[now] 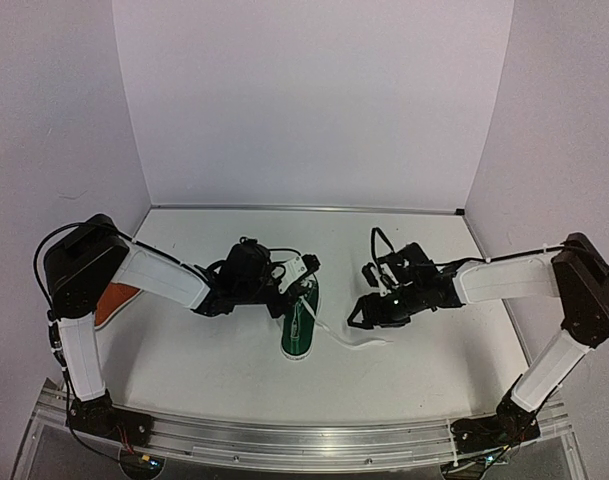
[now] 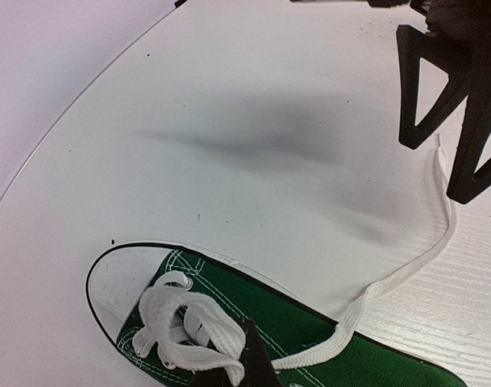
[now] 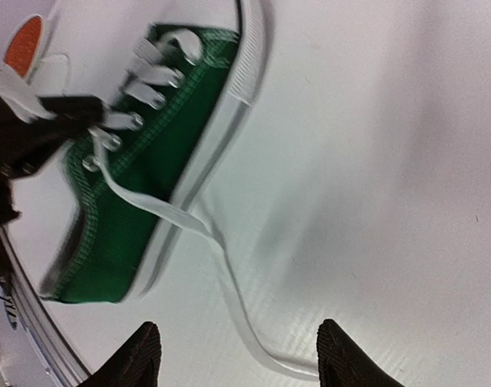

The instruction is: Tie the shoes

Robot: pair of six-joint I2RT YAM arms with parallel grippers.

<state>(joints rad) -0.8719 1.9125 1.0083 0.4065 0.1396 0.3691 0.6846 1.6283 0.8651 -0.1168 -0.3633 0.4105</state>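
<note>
The dark green shoe (image 1: pixel 298 328) lies on the table between the arms, its toe toward the near edge. My left gripper (image 1: pixel 287 287) is over its tongue, shut on a loop of white lace (image 2: pixel 198 316), with the fingertips (image 2: pixel 247 359) at the bottom edge of the left wrist view. The other lace end (image 3: pixel 231 284) trails off the shoe (image 3: pixel 136 181) across the table. My right gripper (image 3: pixel 239 359) hovers open above that loose end, with nothing held. The orange-red shoe (image 1: pixel 115 303) lies mostly hidden under the left arm.
White walls close in the back and both sides of the table. The right gripper's fingers (image 2: pixel 471 121) show at the top right of the left wrist view, close to the loose lace end. A metal rail (image 1: pixel 304 440) runs along the near edge.
</note>
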